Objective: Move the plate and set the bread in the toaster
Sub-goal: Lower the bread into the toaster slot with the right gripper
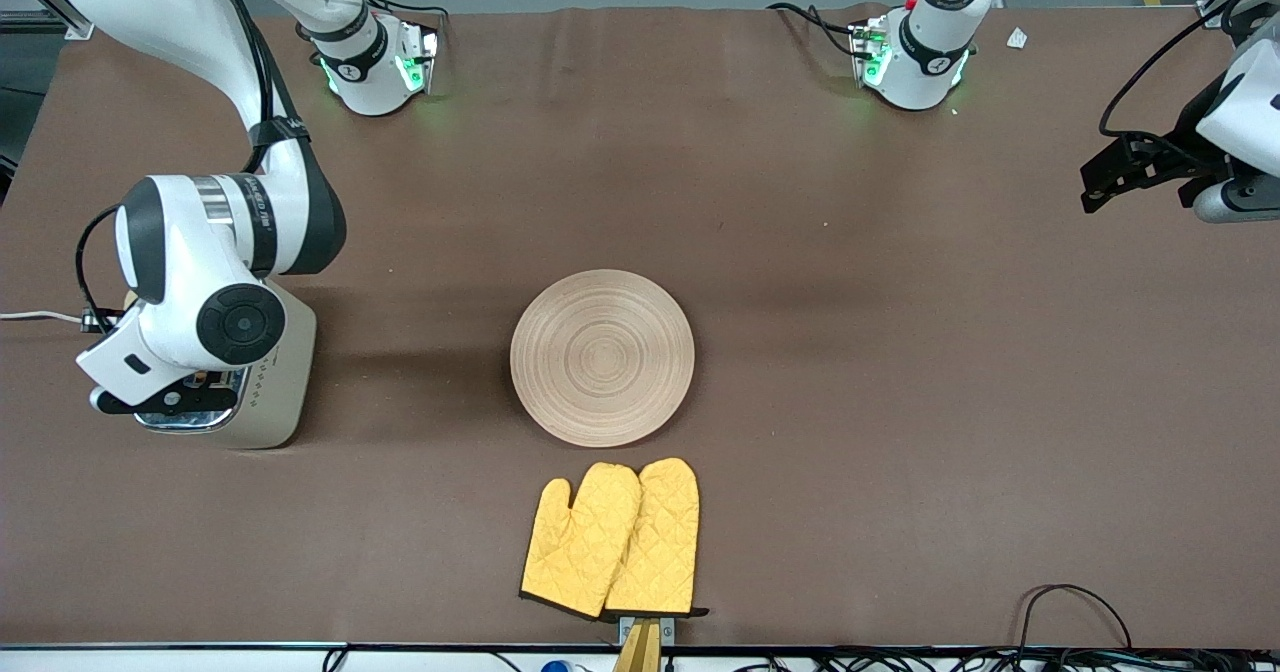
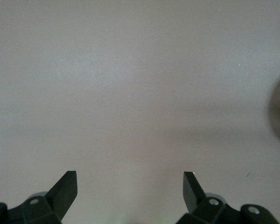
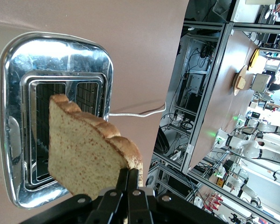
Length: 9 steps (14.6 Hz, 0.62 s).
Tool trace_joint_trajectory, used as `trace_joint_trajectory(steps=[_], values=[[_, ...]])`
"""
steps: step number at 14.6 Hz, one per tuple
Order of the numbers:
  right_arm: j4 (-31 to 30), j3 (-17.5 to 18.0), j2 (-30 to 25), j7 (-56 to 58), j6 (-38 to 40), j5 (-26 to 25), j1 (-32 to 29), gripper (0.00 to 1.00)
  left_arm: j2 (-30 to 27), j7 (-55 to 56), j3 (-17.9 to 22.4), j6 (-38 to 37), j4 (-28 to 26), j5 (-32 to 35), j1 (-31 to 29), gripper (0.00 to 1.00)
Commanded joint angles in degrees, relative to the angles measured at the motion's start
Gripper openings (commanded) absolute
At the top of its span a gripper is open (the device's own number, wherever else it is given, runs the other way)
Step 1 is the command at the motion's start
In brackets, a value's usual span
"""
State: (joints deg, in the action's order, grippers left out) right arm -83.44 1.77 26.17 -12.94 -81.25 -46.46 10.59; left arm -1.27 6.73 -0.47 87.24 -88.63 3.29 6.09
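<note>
the right gripper [image 3: 129, 179] pinches the bread [image 3: 86, 154] just over the toaster [image 1: 262, 392], near the table edge at the right arm's end. the left gripper [image 2: 130, 186] waits open over the table's other end. the plate [image 1: 602, 357] lies mid-table.

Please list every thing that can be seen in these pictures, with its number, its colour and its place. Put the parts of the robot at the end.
Round light-wood plate: one, pale beige, middle of the table, nothing on it.
Boxy toaster with chrome top: one, cream-beige sides, at the right arm's end of the table, white cord attached.
Slice of brown wholegrain bread: one, speckled brown with darker crust, held over the toaster's slots.
Quilted oven mitts: two, yellow, side by side, nearer to the front camera than the plate.
Table: one, brown cover.
Right gripper: one, black, shut on the bread over the toaster.
Left gripper: one, black, open, waiting over bare table at the left arm's end.
</note>
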Motion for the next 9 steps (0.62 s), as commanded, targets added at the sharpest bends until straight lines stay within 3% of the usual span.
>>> trace_joint_trajectory(steps=[1, 6, 7, 8, 9], values=[[0.65, 0.87, 1.17, -0.15, -0.92, -0.92, -1.01, 0.0, 0.04, -0.49, -0.06, -0.85, 0.39, -0.65, -0.03, 1.0], [0.21, 0.87, 5.55, -0.24, -3.03, -0.04, -2.41, 0.01, 0.04, -0.49, -0.06, -0.85, 0.38, -0.65, -0.03, 1.0], [0.29, 0.87, 7.56, -0.42, -4.34, -0.04, -2.76, 0.16, 0.04, -0.49, -0.06, -0.85, 0.47, -0.65, -0.11, 1.0], [0.47, 0.87, 8.98, -0.42, -5.13, -0.21, -2.85, 0.61, 0.04, -0.58, -0.06, -0.76, 0.38, -0.65, -0.2, 1.0], [0.99, 1.04, 9.16, -0.42, -5.32, -0.3, -2.86, 1.0, 0.04, -0.58, -0.06, -0.85, 0.47, -0.65, -0.29, 1.0]])
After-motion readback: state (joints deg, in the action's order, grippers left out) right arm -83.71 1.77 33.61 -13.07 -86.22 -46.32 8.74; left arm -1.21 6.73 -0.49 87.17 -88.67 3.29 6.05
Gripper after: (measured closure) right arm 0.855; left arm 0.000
